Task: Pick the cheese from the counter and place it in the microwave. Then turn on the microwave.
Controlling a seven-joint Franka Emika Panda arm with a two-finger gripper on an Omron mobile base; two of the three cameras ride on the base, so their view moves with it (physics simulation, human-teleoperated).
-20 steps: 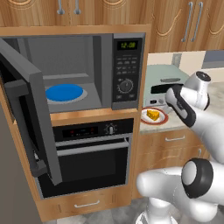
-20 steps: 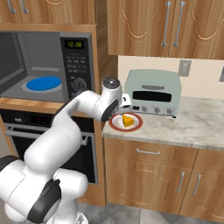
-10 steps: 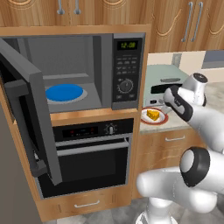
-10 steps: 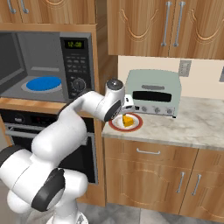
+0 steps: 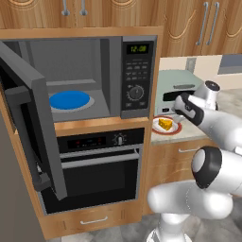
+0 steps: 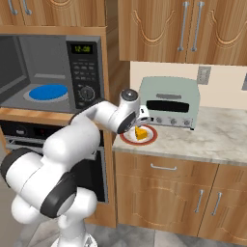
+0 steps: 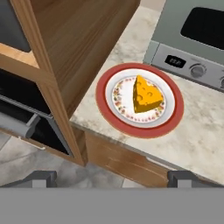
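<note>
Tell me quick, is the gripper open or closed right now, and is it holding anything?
Gripper: open, holding nothing, above the cheese on its plate.

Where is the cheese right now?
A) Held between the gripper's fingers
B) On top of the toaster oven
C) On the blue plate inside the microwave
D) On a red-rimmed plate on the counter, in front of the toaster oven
D: the cheese sits on the red-rimmed plate on the counter in front of the toaster oven, with the open gripper above it and apart from it.
</note>
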